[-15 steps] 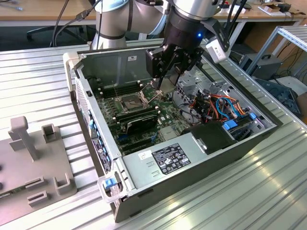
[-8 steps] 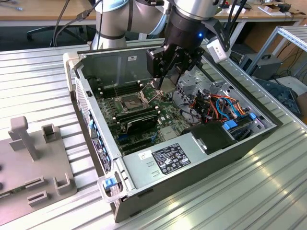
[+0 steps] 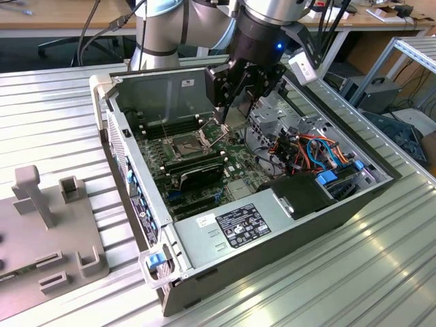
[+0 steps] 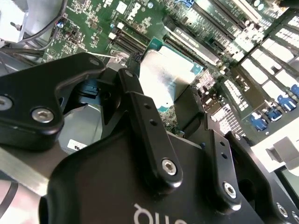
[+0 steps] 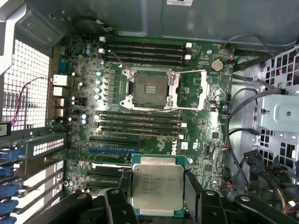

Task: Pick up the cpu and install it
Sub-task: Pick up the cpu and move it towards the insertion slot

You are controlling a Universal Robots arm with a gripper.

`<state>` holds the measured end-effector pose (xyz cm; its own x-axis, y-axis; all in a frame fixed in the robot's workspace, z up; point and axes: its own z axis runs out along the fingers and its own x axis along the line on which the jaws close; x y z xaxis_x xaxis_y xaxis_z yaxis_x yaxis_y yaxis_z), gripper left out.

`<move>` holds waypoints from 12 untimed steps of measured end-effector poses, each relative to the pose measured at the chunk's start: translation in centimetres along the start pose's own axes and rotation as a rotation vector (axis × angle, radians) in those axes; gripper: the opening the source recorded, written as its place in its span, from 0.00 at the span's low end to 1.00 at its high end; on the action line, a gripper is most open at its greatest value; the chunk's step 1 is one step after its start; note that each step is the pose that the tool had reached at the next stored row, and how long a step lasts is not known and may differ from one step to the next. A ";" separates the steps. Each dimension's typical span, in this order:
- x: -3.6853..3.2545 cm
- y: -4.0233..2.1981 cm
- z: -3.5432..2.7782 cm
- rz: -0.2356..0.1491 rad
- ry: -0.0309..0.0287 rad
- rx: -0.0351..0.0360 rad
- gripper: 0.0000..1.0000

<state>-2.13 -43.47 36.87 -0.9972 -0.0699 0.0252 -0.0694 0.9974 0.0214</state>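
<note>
As the gripper (image 3: 221, 122) hangs inside the open computer case (image 3: 225, 231), its fingers (image 5: 192, 186) press against opposite edges of the cpu (image 5: 156, 183), pinching it with its silver-grey top facing the first wrist view. Both wrist views show the chip held above the green motherboard (image 5: 201, 135). The dark socket (image 5: 150, 88) lies uncovered farther along the board, well apart from the cpu, between rows of memory slots (image 5: 140, 121).
</note>
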 end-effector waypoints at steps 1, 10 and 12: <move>-0.02 0.37 0.05 0.000 0.0000 0.0002 0.55; -0.23 3.59 0.42 0.000 0.0000 0.0003 0.55; -0.21 4.18 0.66 0.000 -0.0001 0.0001 0.55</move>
<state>-2.23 -39.27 36.30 -0.9972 -0.0698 0.0251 -0.0693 0.9974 0.0214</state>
